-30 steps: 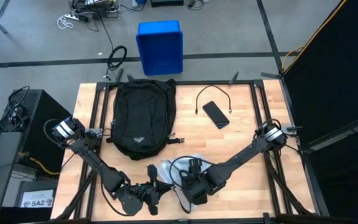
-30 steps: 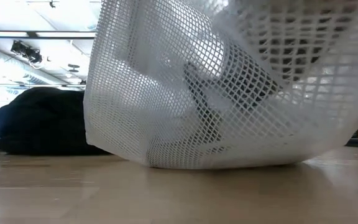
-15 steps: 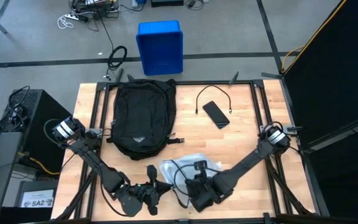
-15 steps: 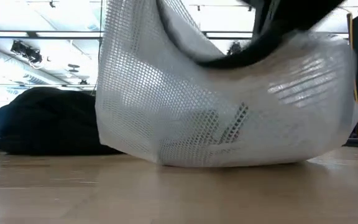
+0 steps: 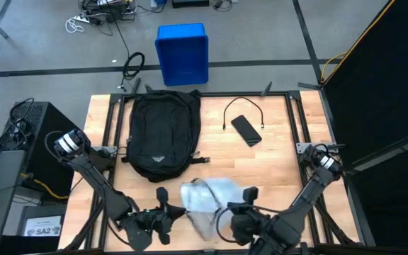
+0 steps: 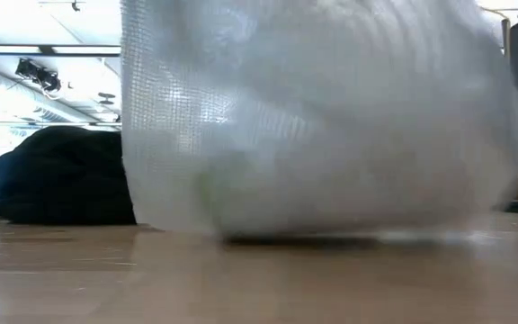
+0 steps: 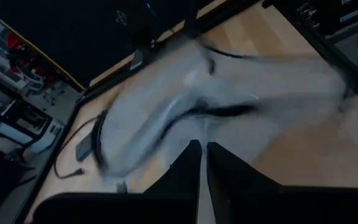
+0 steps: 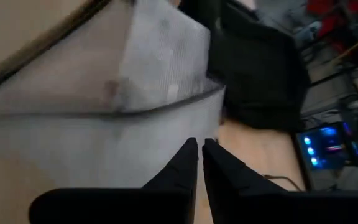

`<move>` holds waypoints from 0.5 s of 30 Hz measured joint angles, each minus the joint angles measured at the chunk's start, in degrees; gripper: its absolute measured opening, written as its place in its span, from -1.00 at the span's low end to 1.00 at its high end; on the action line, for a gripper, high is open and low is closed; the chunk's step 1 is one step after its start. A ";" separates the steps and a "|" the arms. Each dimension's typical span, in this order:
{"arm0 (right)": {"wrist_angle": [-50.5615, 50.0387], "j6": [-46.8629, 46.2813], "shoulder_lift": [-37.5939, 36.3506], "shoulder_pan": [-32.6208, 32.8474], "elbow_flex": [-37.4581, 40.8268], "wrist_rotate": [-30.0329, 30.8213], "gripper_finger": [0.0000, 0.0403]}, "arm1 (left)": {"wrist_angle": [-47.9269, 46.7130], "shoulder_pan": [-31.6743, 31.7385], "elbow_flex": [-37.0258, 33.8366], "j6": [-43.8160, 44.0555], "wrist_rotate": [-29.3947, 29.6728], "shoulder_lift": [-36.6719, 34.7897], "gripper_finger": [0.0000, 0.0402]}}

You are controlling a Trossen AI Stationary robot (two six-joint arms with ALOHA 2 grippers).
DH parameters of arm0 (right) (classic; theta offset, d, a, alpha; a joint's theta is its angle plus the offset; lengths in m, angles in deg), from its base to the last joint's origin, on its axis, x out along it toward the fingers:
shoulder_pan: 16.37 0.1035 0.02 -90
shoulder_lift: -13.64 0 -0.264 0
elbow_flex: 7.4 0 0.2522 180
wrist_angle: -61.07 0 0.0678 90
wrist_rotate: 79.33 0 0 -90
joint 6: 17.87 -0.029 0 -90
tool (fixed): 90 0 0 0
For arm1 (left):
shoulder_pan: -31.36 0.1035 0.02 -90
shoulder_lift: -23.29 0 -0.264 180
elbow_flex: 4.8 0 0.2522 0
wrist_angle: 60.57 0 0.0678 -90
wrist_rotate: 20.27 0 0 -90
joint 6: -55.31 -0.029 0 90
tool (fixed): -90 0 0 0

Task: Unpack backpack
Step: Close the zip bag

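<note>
Both arms bent low at near edge of surface [image 5: 275,159]. Left gripper [image 5: 163,214] closed, white mesh bag held. Right gripper [image 5: 245,212] closed beside white mesh bag [image 5: 211,195]. Backpack [image 5: 160,134] laid flat, well apart.

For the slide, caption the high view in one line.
Black backpack lies on the table, phone and cable beside it, white mesh pouch nearest both shut grippers, left and right.

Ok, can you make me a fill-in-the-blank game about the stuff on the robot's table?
1. The biggest thing on the table is a black ____.
2. The phone lies beside a thin black ____.
3. On the floor beyond the table stands a bin coloured ____.
4. The white pouch near the two grippers is made of ____.

Missing words: backpack; cable; blue; mesh.
</note>
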 joint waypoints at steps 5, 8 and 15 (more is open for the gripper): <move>-3.63 -5.16 -0.03 1.19 -0.32 2.49 -1.00 | -10.86 -2.38 0.00 11.08 1.30 -2.42 -1.00; -3.99 -6.36 -0.03 1.22 -0.33 2.44 -1.00 | -15.69 -2.95 -0.02 17.26 1.21 -2.46 -1.00; 2.12 -1.44 0.01 -1.09 1.60 -5.62 -0.99 | -15.17 -3.38 -0.02 18.99 0.92 -2.46 -1.00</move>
